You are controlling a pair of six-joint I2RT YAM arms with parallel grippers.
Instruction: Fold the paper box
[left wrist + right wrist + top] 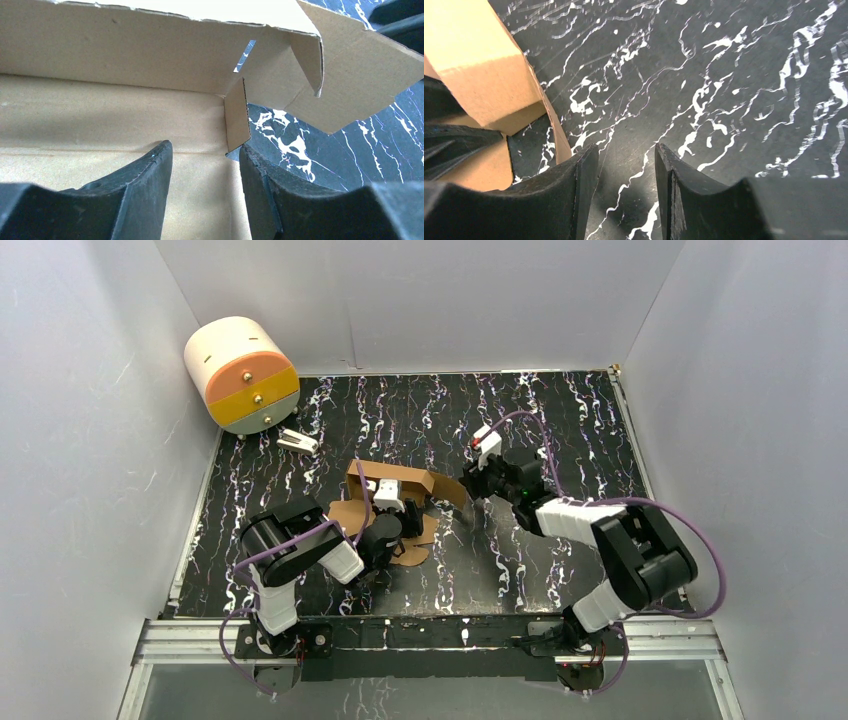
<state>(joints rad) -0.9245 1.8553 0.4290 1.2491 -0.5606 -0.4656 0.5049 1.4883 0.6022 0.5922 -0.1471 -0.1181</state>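
On the black marbled table (560,420) the paper box (400,480) lies half-formed between the two arms, its long axis running across the table from one arm's side to the other. The left gripper (205,155) is the nearer: it hangs directly over the box's floor, so the cardboard is beneath and ahead of its fingers. The tall back wall (125,50) stands upright beyond the fingertips. To the right of those fingers the end flap (360,70) splays outward over the table, not yet turned in. The right gripper (626,155) sits just off that same end, with bare table under and ahead of it. From there the flap lies to the left of its fingers, close to the left finger, though whether it touches cannot be told. Smallest is the short tab (236,115) at the corner, upright, its lower edge just ahead of the left gripper's right fingertip. Both grippers are spread and grasp nothing. My judgement is that the next fold turns on that end. The flap must swing inward along the box's length, so the right arm is better placed to push it while the left steadies the floor.
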